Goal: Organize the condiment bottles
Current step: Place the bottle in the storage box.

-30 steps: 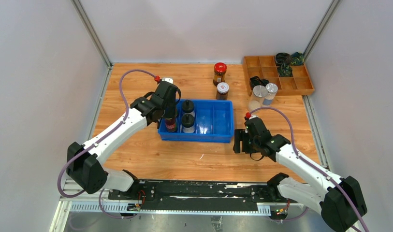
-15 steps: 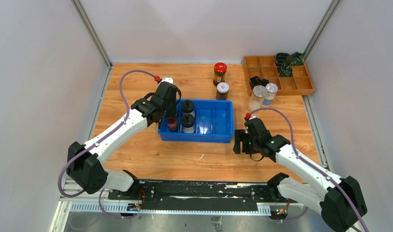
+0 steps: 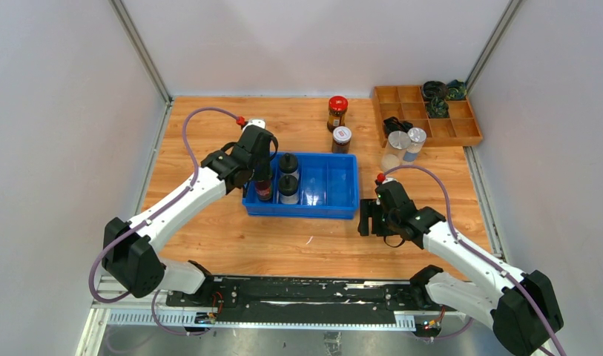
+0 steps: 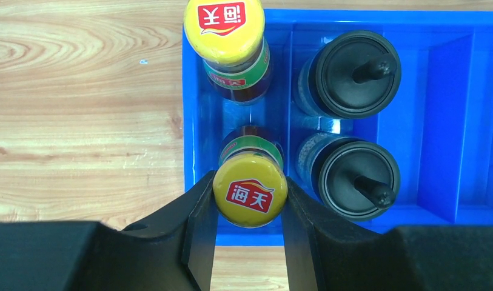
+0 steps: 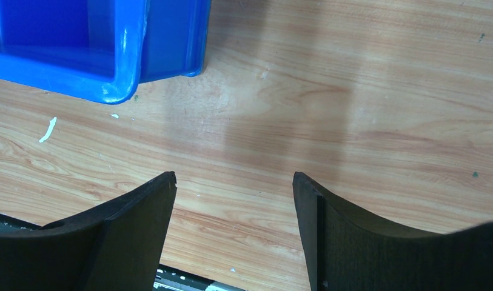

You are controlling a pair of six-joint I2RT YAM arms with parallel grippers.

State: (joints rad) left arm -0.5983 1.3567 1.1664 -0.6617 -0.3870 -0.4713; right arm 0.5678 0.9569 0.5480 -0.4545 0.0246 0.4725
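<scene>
now the left gripper (image 4: 248,182) is clamped on the cap of a yellow-capped bottle (image 4: 250,197), upright in the blue bin's (image 4: 450,79) left column. its twin (image 4: 224,27) stands just beyond, with two shakers (image 4: 356,180) alongside. the right gripper (image 5: 234,182) hangs partly open and empty over the table (image 5: 353,91), right of the bin. red-lidded (image 3: 337,111) and white-lidded (image 3: 342,139) jars stand behind the bin, and two silver-lidded jars (image 3: 396,146) by the tray (image 3: 424,111).

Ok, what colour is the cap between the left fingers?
Yellow cap, printed red on top; left wrist view shows it best.
</scene>
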